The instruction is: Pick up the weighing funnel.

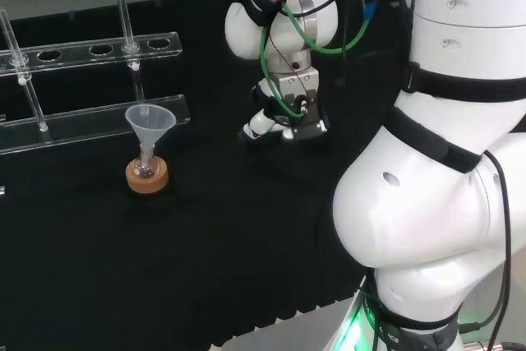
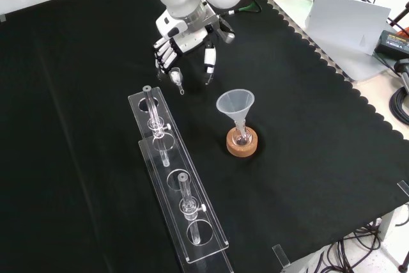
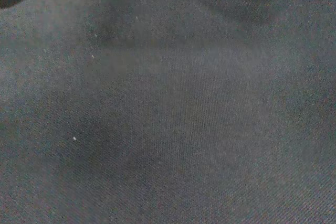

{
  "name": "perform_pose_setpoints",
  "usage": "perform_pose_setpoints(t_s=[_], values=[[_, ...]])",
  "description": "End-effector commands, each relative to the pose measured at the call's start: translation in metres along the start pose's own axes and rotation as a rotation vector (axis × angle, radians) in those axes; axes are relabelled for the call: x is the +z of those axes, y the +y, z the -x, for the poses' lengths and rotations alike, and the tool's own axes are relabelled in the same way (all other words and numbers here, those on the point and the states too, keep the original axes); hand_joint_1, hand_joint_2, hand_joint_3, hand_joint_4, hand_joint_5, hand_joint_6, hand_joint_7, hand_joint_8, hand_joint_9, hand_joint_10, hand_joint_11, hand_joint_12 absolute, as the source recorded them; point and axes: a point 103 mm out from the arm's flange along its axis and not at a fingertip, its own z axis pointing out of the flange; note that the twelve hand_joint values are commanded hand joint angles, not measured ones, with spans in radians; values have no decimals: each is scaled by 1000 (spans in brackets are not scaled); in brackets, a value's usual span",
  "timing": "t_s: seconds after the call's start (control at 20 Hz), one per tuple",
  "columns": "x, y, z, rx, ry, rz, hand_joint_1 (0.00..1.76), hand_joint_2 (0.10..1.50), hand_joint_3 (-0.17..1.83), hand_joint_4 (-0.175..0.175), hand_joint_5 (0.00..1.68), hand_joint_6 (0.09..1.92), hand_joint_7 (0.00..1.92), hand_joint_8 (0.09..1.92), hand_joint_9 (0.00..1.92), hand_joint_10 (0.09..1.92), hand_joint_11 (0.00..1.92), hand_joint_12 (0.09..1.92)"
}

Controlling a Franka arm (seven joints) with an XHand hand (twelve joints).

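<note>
Hand [image 2: 185, 46] low over the black-clothed worktop [image 2: 77, 94], fingers relaxed, clasping nothing.
In the front view the small clear weighing funnel [image 2: 177, 81] seems to lie on the cloth just below the fingertips [image 2: 165, 62], between them and the thumb [image 2: 209, 62]; whether they touch I cannot tell. Farther out, the funnel [image 2: 235, 103] stands in its flask [image 2: 241, 137] on a cork ring [image 2: 242, 148].

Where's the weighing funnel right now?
Front view: the weighing funnel is just under the hand's fingertips, above the rack's far end and left of the funnel.
</note>
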Motion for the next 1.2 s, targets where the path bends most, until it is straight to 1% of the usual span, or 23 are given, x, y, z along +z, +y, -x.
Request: perform_pose_setpoints(t_s=[0.05, 0.15, 0.2, 0.3, 0.5, 0.8, 0.95, 1.2], values=[[13, 2, 11, 26, -21, 23, 714, 614, 269, 36, 503, 87, 557, 411, 340, 614, 0, 1323], [16, 3, 19, 31, -14, 34, 728, 579, 351, 39, 541, 87, 600, 400, 372, 598, 0, 1350], [17, 3, 22, 35, -21, 39, 728, 570, 370, 41, 557, 87, 611, 399, 383, 596, 0, 1355], [18, 2, 29, 44, -27, 51, 725, 562, 387, 46, 584, 87, 623, 398, 397, 597, 0, 1360], [18, 5, 38, 45, -31, 62, 742, 560, 401, 51, 619, 87, 648, 404, 418, 598, 0, 1363], [20, 16, 45, 41, -27, 63, 799, 537, 479, 58, 690, 87, 724, 393, 481, 565, 0, 1375], [19, 21, 46, 37, -25, 73, 811, 532, 495, 62, 727, 87, 775, 401, 508, 560, 0, 1376], [20, 27, 48, 37, -19, 73, 827, 523, 521, 70, 770, 87, 854, 399, 558, 543, 0, 1386]])
